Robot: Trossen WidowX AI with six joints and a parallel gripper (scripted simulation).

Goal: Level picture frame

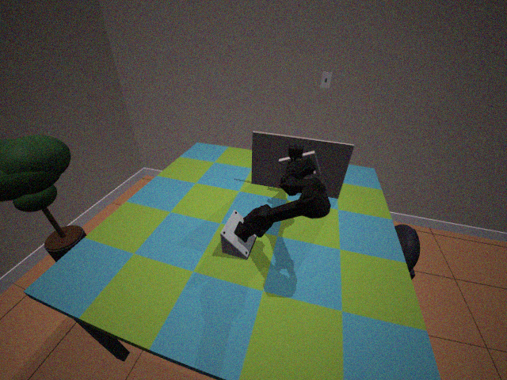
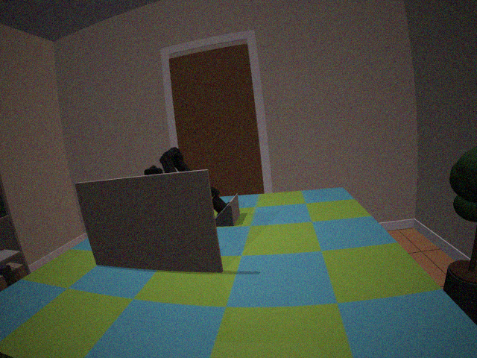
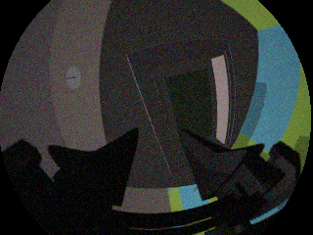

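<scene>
A grey wall panel (image 1: 266, 163) (image 2: 153, 223) (image 3: 163, 26) stands upright on the checkered table (image 1: 184, 245). The picture frame hangs on its front. In the top view only its pale top edge (image 1: 286, 157) shows, tilted with the right end higher; my arm covers the rest. In the wrist view the frame's pale side bar (image 3: 222, 101) and dark picture (image 3: 192, 101) lie just beyond the right finger. My gripper (image 1: 295, 152) (image 3: 159, 132) is open, its fingers spread in front of the frame and not clamping it. In the exterior view the panel hides both frame and gripper.
My arm rises from a grey wedge mount (image 1: 235, 239) (image 2: 228, 213) at mid-table. A potted plant (image 1: 32, 172) (image 2: 466, 192) stands on the floor beside the table, with a dark chair (image 1: 407, 245) on the other side. A brown door (image 2: 215, 115) is in the far wall.
</scene>
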